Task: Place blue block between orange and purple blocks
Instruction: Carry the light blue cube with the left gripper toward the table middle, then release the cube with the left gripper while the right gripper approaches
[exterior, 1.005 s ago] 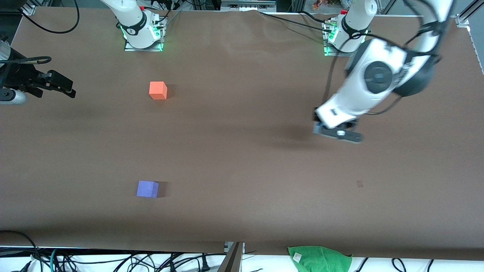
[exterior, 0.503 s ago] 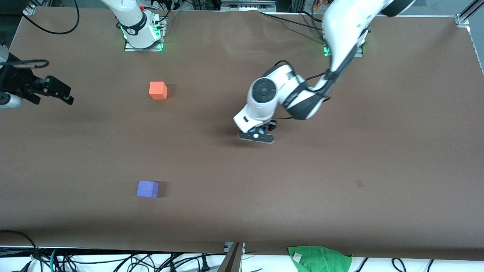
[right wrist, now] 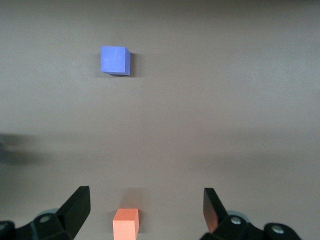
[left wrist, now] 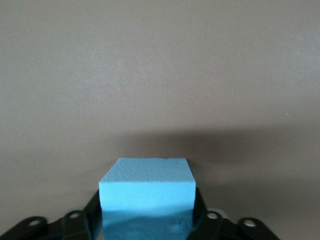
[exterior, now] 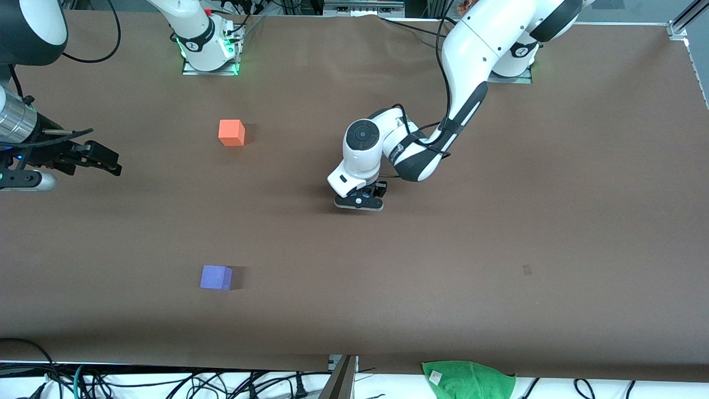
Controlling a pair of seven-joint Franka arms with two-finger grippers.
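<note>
The orange block (exterior: pixel 231 132) lies near the right arm's base. The purple block (exterior: pixel 216 277) lies nearer the front camera, almost in line with it. My left gripper (exterior: pixel 359 200) is low over the table's middle, off toward the left arm's end from the gap between those two blocks. In the left wrist view it (left wrist: pixel 146 220) is opening around the light blue block (left wrist: pixel 146 187). My right gripper (exterior: pixel 102 158) hangs open and empty at the right arm's end of the table. Its wrist view (right wrist: pixel 147 210) shows the orange block (right wrist: pixel 125 223) and the purple block (right wrist: pixel 115 60).
A green cloth (exterior: pixel 468 379) lies off the table's front edge. A small dark mark (exterior: pixel 527 270) is on the brown table cover (exterior: pixel 498 233) toward the left arm's end. Cables run along the front edge and round both bases.
My left arm has swung from the left arm's end of the table to the middle with the blue block. My right gripper has shifted slightly at its end of the table.
</note>
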